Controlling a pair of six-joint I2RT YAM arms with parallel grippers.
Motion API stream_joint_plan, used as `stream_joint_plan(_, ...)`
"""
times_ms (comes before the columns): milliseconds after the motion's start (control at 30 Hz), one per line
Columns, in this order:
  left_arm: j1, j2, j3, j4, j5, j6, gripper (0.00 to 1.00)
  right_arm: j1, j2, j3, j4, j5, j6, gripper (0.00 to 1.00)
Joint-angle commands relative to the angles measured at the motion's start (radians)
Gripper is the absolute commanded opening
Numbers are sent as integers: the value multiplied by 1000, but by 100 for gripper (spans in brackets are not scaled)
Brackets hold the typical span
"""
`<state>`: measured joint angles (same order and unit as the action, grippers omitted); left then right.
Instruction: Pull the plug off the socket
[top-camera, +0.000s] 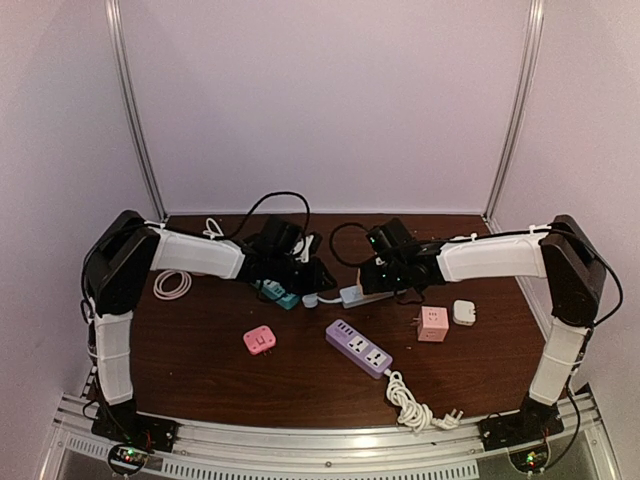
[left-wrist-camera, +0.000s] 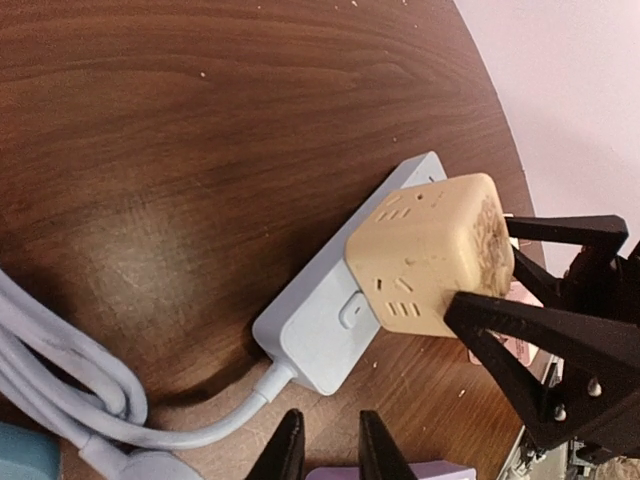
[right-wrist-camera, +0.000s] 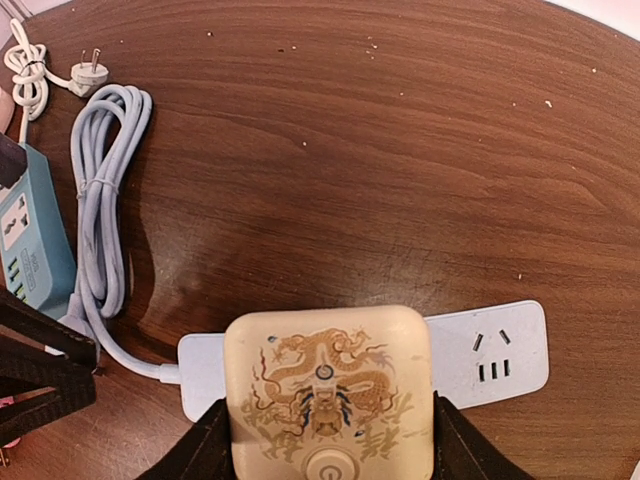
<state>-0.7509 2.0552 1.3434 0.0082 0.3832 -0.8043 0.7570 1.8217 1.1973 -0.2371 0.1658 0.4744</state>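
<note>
- the right hand (right-wrist-camera: 330, 440) is closed to the width of the cream cube plug (right-wrist-camera: 328, 390), with one finger pressed on each of two opposite side walls.
- the cube's dragon-printed face points straight up at this hand's wrist. its round button sits on the edge nearest the palm.
- under the cube lies the white socket strip (right-wrist-camera: 500, 355), flat on the wooden surface (right-wrist-camera: 350, 150). in the left wrist view the cube's underside meets the strip's top face.
- the strip's long axis runs crosswise to the hand, along the line from one finger to the other. the end with a free socket sticks out past one finger, and the cord end sticks out past the other.
- the strip's pale cord (right-wrist-camera: 100, 240) leaves the cord end and lies in a tied bundle further out on that side, beside a teal strip (right-wrist-camera: 30, 240).
- the left hand (left-wrist-camera: 328, 440) is off the strip's cord end, near the cord but not touching the cube. its fingers are parted by only a narrow gap, and nothing is visible between them.
- nearer the arm bases, well apart from both hands, lie a purple strip (top-camera: 358, 347) and a pink cube (top-camera: 259, 340).
</note>
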Motion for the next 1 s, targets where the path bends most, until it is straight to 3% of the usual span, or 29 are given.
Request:
stream_joint_plan(0,-12,53,89,61,55,-31,17,5,8,28,-25,-9,2,54)
stream_joint_plan(700,-48,208,226,-95,-1,-51,1,8,42,48,-70,-44,-45,61)
stream_joint_plan(967,-49,228,242,-186,-66,-52,0,7,51,61,-76,-48,-52,62)
